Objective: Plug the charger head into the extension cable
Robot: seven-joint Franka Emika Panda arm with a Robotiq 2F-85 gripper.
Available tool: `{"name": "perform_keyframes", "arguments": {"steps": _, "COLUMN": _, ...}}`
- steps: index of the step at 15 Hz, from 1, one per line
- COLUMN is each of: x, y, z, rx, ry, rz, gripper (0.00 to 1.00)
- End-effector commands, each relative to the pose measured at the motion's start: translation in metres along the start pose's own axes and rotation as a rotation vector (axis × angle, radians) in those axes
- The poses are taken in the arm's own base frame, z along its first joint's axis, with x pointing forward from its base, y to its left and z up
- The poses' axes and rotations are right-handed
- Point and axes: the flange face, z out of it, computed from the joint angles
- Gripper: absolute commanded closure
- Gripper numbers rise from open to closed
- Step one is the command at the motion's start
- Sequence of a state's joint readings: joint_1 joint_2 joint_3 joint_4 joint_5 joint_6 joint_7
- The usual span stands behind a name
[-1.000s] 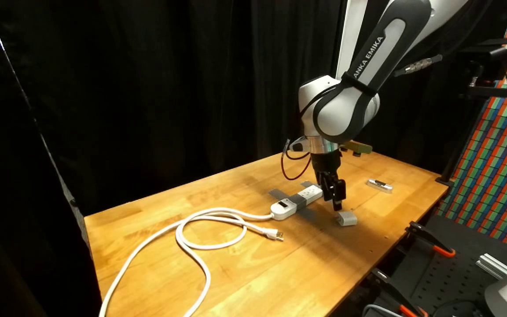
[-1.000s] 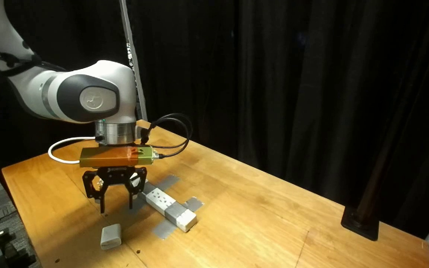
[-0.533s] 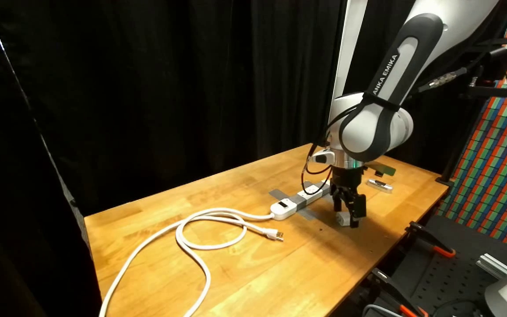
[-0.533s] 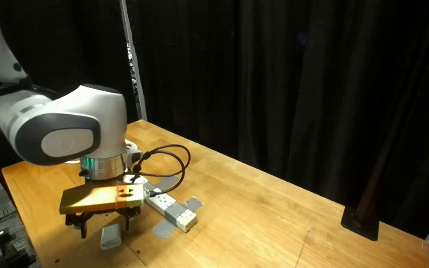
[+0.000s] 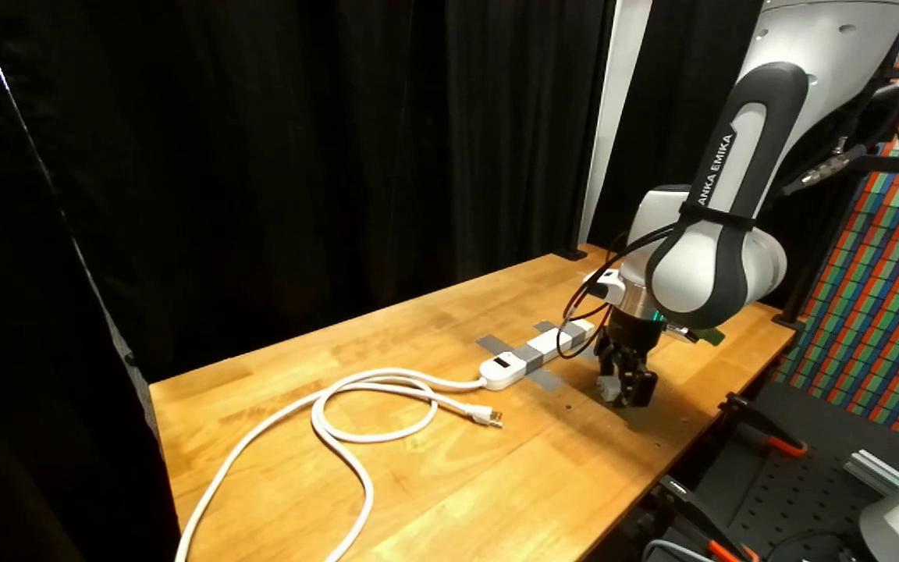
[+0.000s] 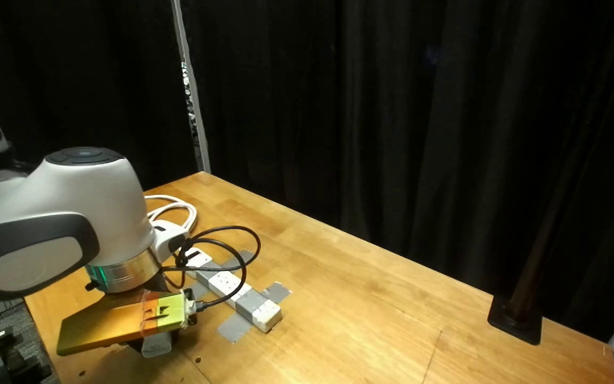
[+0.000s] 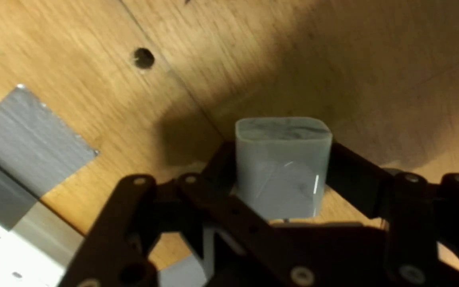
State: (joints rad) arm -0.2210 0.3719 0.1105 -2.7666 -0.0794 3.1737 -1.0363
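The charger head, a small whitish block, sits between both fingers of my gripper in the wrist view, a finger against each side. It appears to rest on the wooden table. In an exterior view the charger head pokes out beside the dark fingers; in an exterior view only its end shows below the orange and green camera mount, which mostly hides the fingers. The extension cable's white power strip is taped to the table beside it, sockets up. Its white cord loops away.
Grey tape crosses the strip and sticks to the table. The cord's own plug lies loose near the strip. A small pale object is partly covered behind the arm. Clamps grip the table edge; a black post base stands on it.
My gripper has come down from above and beside the charger head, moving away from the power strip. Its fingers, wide apart half a second ago, now close around the charger head.
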Motion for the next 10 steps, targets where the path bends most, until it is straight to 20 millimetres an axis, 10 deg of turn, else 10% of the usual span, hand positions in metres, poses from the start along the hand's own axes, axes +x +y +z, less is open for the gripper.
{"name": "perform_keyframes", "arguments": {"steps": 1, "x": 0.0, "y": 0.0, "z": 0.007, "rx": -0.068, "ry": 0.027, "rz": 0.008, "gripper": 0.73}}
{"name": "perform_keyframes", "arguments": {"steps": 5, "x": 0.0, "y": 0.007, "z": 0.005, "rx": -0.071, "ry": -0.07, "rz": 0.018, "gripper": 0.95}}
{"name": "perform_keyframes", "arguments": {"steps": 10, "x": 0.029, "y": 0.016, "z": -0.005, "rx": -0.061, "ry": -0.175, "rz": 0.028, "gripper": 0.93}}
